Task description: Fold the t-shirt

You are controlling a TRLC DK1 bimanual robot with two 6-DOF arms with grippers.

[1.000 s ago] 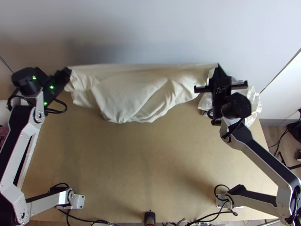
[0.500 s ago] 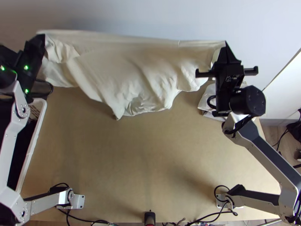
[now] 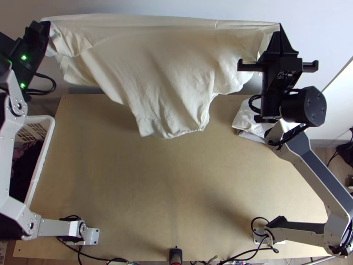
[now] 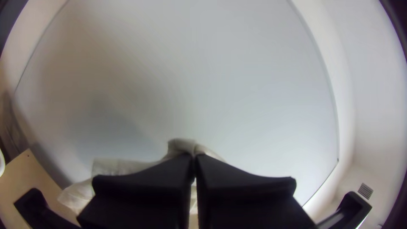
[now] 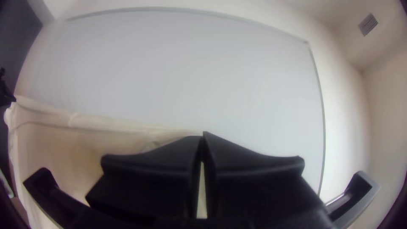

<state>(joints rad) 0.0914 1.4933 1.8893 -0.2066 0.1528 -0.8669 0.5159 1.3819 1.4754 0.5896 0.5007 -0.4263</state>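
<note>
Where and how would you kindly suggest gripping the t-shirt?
Probably grip the t-shirt at both ends of its top edge, left pincer and right pincer each from its own side: that edge spans nearly straight, cloth draping below.

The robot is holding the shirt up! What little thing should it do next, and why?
Maybe lower the shirt gently onto the table. The left gripper and right gripper each pinch one end of an edge, stretched between them, and the rest hangs in creases. Laying it down could spread it out for folding.
</note>
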